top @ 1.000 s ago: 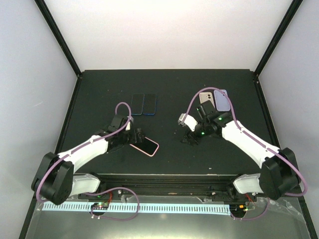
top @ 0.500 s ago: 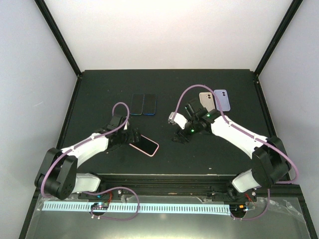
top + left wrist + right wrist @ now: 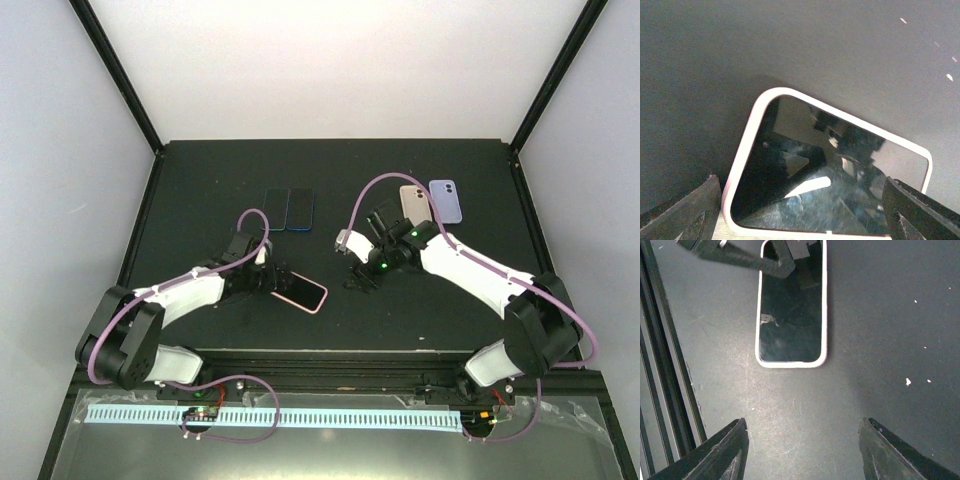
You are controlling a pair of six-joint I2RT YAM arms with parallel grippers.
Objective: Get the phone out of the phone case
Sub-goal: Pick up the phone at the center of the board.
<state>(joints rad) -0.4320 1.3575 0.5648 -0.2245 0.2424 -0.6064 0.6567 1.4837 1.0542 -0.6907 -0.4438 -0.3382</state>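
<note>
My left claw [image 3: 800,184] is spread apart, one finger either side of the near end of the phone [image 3: 830,170] (whether either finger touches it, I cannot tell); the phone lies screen-up inside its pink phone case [image 3: 741,150], flat on the bench [image 3: 190,190] between my two claws; my right claw [image 3: 803,424] gapes wide too, gripping nothing, just short of the phone's other end; two dark phones [image 3: 289,209] lie farther back.

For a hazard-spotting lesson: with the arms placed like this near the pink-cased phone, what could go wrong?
The left gripper has its jaws open astride one end of the pink-cased black-screen phone; closing may skid it across the black table. The right gripper hangs open short of the other end, bracing nothing.
</note>
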